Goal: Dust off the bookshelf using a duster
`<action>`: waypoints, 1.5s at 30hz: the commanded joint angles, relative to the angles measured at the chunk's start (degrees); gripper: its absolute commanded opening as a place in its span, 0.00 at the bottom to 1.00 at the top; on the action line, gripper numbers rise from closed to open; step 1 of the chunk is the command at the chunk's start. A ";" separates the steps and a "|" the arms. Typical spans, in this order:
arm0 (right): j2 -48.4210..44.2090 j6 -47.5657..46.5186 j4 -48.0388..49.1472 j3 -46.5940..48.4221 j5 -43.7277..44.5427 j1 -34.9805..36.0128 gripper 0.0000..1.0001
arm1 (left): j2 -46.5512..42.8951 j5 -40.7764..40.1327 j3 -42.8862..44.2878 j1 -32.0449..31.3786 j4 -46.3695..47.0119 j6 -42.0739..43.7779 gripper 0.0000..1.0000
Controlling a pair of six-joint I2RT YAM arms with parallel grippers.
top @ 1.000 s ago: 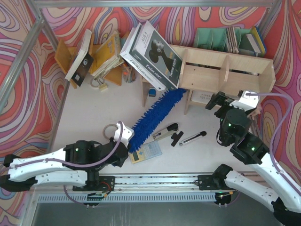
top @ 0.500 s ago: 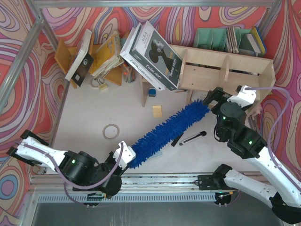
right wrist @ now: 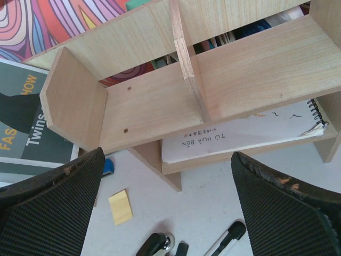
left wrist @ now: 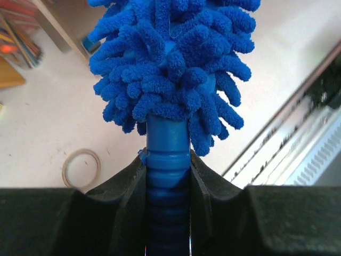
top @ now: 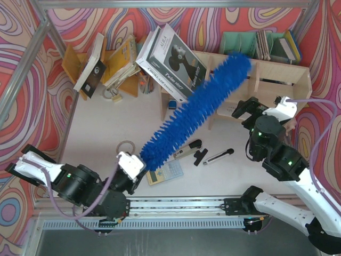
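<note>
At the far right of the table stands the bookshelf (top: 282, 80), its long top board running left to right above upright dividers (right wrist: 189, 69).

The duster (top: 194, 109) lies on a diagonal, with the handle near left and the head reaching far right. Its tip is over the top board near the middle divider. Whether the tip touches the board cannot be told.

The left gripper (top: 129, 169) is clamped on the ribbed handle just below the head (left wrist: 170, 58).

The right gripper (top: 246, 109) hangs just before the shelf front, jaws wide and holding nothing. It is the nearer arm but carries no tool.

The coming sweep should probably run rightward from the tip, along the board's long axis.

Obstructions:
- A large book (top: 173, 61) leans against the shelf's left end, beside the head.
- Green file holders (top: 240, 42) stand behind the board.
- The right gripper sits near the path.

A stapler (top: 186, 151), pen (top: 218, 156) and tape ring (top: 126, 146) lie on the table, well apart from the board.
</note>
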 commanded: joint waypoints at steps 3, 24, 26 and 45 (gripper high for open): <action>-0.33 -0.74 -0.65 0.27 0.59 -0.34 0.90 | -5.17 -18.09 2.71 -0.29 10.82 9.71 0.00; -1.23 -30.68 21.59 -6.08 1.67 -0.35 0.96 | 8.74 6.14 6.21 34.38 30.02 31.62 0.00; -2.53 -32.79 23.58 -7.87 1.95 -0.34 0.97 | 9.28 6.70 5.71 35.24 33.12 33.26 0.00; -5.30 -34.64 28.58 -13.95 0.40 -0.37 0.97 | 23.50 7.52 20.32 44.63 24.43 25.96 0.00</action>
